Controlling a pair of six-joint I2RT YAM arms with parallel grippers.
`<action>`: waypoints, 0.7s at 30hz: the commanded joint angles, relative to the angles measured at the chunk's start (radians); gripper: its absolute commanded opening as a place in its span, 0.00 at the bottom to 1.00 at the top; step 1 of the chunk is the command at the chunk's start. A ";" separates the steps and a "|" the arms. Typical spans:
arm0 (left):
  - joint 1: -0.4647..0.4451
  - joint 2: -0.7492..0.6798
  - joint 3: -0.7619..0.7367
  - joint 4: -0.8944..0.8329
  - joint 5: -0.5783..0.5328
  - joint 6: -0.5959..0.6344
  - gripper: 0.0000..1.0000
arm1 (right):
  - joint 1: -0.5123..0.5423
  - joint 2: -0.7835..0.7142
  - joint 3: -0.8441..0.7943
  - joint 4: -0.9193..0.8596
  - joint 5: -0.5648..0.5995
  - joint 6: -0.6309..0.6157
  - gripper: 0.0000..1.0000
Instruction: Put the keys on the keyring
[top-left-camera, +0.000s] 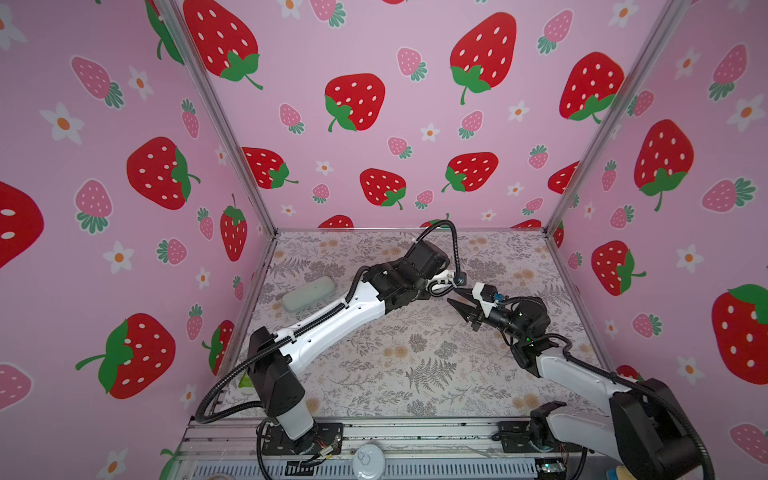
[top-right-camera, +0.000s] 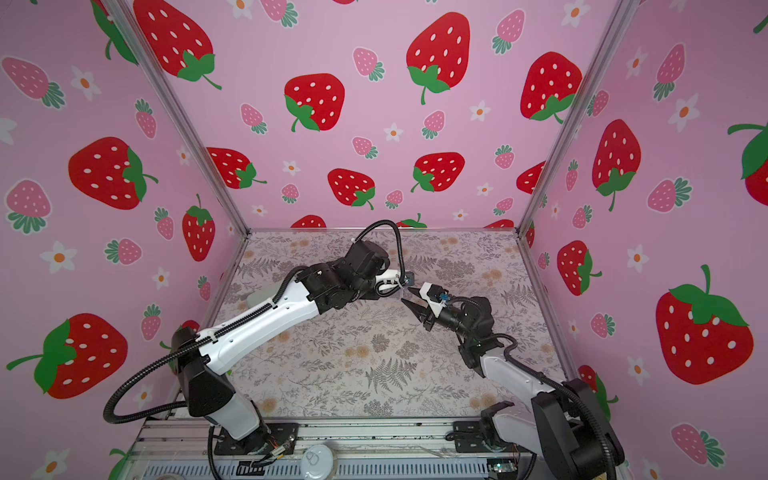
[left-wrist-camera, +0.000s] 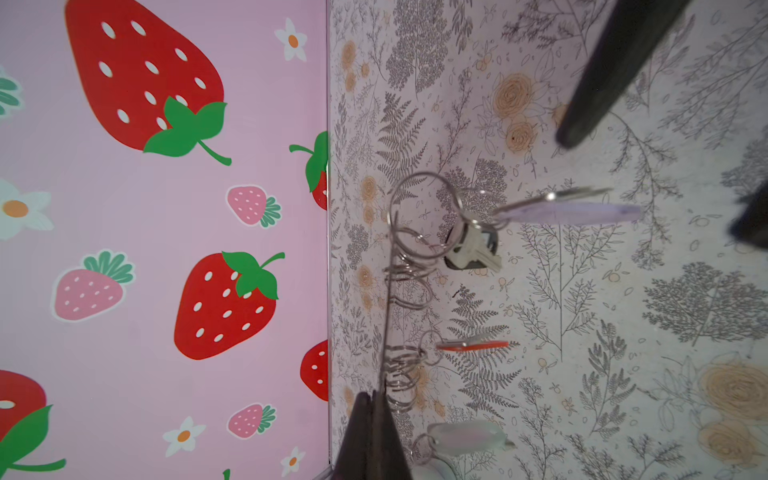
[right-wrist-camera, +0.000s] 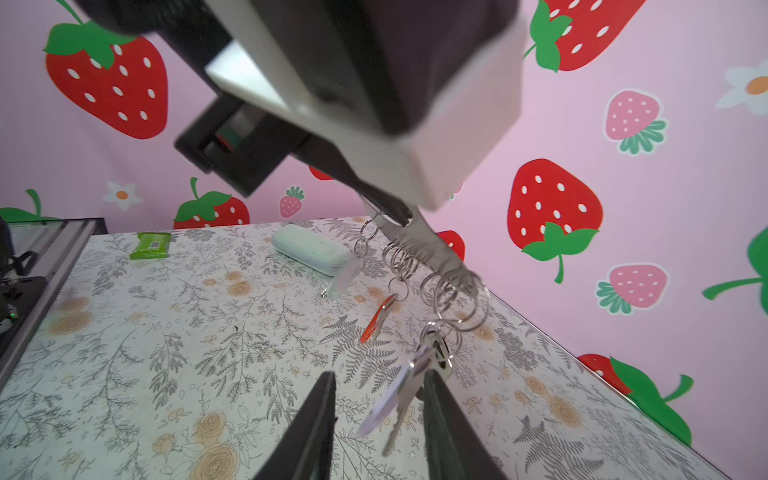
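Holds right fingers (right-wrist-camera: 320, 415) apart either side of a dangling small silver key with lilac plastic tag (right-wrist-camera: 390, 399). Clamps left fingers (left-wrist-camera: 365, 432) together on the taupe-strapped silvery metal keyring (right-wrist-camera: 432, 249), with other tagged keys (right-wrist-camera: 376, 320) dangling from it above the floral-printed desk (right-wrist-camera: 166, 332).

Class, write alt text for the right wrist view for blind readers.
The open right gripper straddles a lilac-tagged key hanging from the keyring, whose strap the shut left gripper holds above the table. A red-tagged key and a white-tagged key dangle nearby; a pale case lies behind.

no legible text, labels, numbers or signs anywhere
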 joint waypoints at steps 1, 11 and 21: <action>0.001 0.042 0.066 -0.059 -0.052 -0.119 0.00 | -0.005 -0.071 -0.047 -0.049 0.154 -0.013 0.40; -0.032 0.163 0.156 -0.193 -0.074 -0.409 0.00 | -0.011 -0.279 -0.112 -0.161 0.687 -0.042 0.49; -0.132 0.358 0.396 -0.419 0.023 -0.676 0.00 | -0.031 -0.448 -0.177 -0.164 1.020 -0.105 0.55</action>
